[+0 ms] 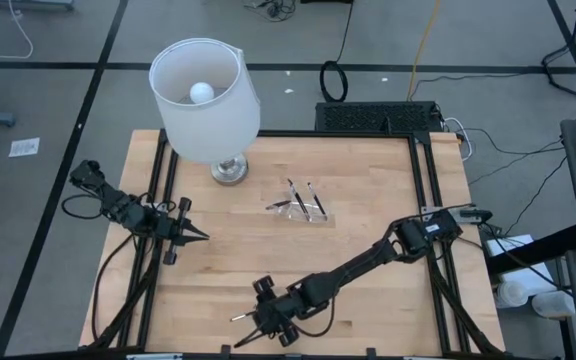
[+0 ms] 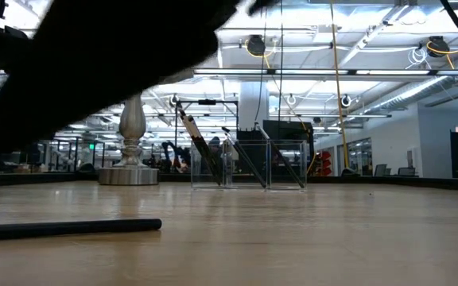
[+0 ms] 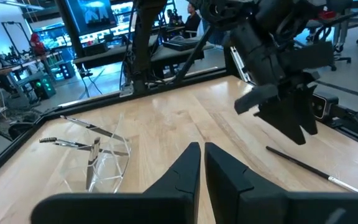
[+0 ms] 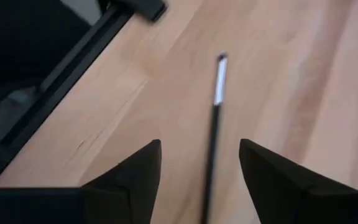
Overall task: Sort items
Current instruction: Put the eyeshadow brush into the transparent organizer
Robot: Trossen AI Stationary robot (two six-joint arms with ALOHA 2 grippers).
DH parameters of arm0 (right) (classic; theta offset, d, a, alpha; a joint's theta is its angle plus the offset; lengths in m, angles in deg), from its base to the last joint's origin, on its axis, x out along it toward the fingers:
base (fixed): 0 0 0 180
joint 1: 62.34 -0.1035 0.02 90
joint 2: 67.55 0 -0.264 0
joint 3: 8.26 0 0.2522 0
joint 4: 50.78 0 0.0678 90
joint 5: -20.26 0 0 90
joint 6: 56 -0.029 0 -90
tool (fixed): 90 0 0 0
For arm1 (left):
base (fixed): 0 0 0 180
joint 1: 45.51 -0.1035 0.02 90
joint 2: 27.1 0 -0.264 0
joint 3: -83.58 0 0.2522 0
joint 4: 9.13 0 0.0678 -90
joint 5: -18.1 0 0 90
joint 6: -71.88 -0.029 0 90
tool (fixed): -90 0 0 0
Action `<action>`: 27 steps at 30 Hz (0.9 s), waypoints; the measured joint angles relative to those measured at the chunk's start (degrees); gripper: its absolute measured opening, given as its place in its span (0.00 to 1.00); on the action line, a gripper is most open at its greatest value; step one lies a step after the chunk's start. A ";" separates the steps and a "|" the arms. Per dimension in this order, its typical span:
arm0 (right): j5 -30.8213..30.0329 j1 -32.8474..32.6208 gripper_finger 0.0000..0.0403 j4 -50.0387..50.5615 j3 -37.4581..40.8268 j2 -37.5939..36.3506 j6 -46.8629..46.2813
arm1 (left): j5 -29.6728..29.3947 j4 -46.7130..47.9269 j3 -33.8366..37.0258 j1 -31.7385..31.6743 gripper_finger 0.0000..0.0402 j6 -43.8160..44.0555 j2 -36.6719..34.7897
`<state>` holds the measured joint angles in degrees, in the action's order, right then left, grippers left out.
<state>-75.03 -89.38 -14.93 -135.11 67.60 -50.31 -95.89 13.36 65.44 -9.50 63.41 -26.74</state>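
One stick (image 4: pixel 214 134) on table between spread right gripper (image 4: pixel 201 168); left gripper (image 3: pixel 201 163) pressed together.

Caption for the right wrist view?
Open right gripper over a dark, silver-tipped stick lying on the wooden table.

Light wood worktop (image 1: pixel 368 200), black frame. On it: white-shaded lamp (image 1: pixel 230 170) at far edge, clear plastic tray (image 1: pixel 301 209) mid-table holding sticks, one loose dark stick (image 1: pixel 243 316) near front edge.
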 joint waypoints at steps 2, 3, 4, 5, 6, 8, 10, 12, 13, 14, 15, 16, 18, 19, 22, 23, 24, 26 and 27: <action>1.04 -0.16 0.50 -0.13 0.11 0.12 -1.13 | 0.00 0.00 0.00 0.00 0.08 0.00 0.00; 0.86 -0.15 0.50 -0.55 0.51 0.10 -1.81 | -0.01 -0.02 0.00 0.00 0.08 0.00 0.00; 0.67 -0.11 0.49 -1.20 1.32 -0.07 -2.36 | 0.00 -0.01 0.00 0.00 0.08 0.00 0.00; 0.36 -0.10 0.48 -1.77 2.38 -0.19 -2.91 | -0.02 -0.02 0.00 0.00 0.08 0.00 0.00; -0.41 -0.09 0.47 -1.92 3.42 -0.20 -3.56 | 0.00 -0.01 0.00 0.00 0.08 0.00 0.00; -1.97 0.01 0.46 -1.51 5.17 0.12 -4.12 | -0.02 -0.02 0.02 0.00 0.08 -0.02 0.00; -1.86 0.14 0.45 -2.80 6.49 0.01 -4.22 | 0.00 0.00 0.02 0.00 0.08 -0.02 0.00; -0.53 0.45 0.44 -5.23 8.23 -0.22 -4.64 | -0.02 -0.01 0.02 0.00 0.08 -0.02 0.00; -0.34 0.65 0.43 -6.40 9.15 -0.20 -5.22 | -0.02 -0.01 0.02 0.00 0.08 -0.03 0.00; -0.01 0.80 0.43 -7.27 9.86 -0.25 -5.50 | -0.02 0.00 0.02 0.00 0.08 -0.16 0.00; 0.92 1.04 0.42 -8.08 10.52 -0.29 -5.71 | -0.02 0.00 0.02 0.00 0.08 -0.22 0.00; 1.56 1.22 0.41 -8.33 10.82 -0.31 -5.84 | -0.02 0.00 0.02 0.00 0.08 -0.26 0.02; 2.53 1.57 0.38 -8.04 10.94 -0.31 -6.24 | -0.02 0.00 0.02 0.00 0.08 -0.58 0.00; 2.76 1.80 0.35 -7.87 10.94 -0.31 -6.53 | -0.02 -0.01 0.02 0.00 0.08 -0.67 0.00; 3.93 2.27 0.25 -7.22 10.98 -0.31 -6.74 | -0.02 -0.02 0.02 0.00 0.08 -0.68 0.00; 3.93 2.47 0.21 -6.86 10.98 -0.29 -6.92 | -0.02 -0.02 0.02 0.00 0.08 -0.68 0.00; 3.91 2.68 0.16 -6.41 10.98 -0.29 -7.21 | -0.02 -0.01 0.02 0.00 0.08 -0.68 0.00; 3.91 3.07 0.06 -5.49 10.98 -0.26 -8.20 | -0.02 -0.02 0.02 0.00 0.08 -0.42 0.00; 3.97 3.21 0.03 -4.79 10.93 -0.26 -8.74 | -0.02 -0.01 0.02 0.00 0.08 -0.34 0.00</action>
<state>-71.06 -86.17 -19.72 -124.18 67.34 -59.04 -95.91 13.35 65.46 -9.50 63.07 -26.74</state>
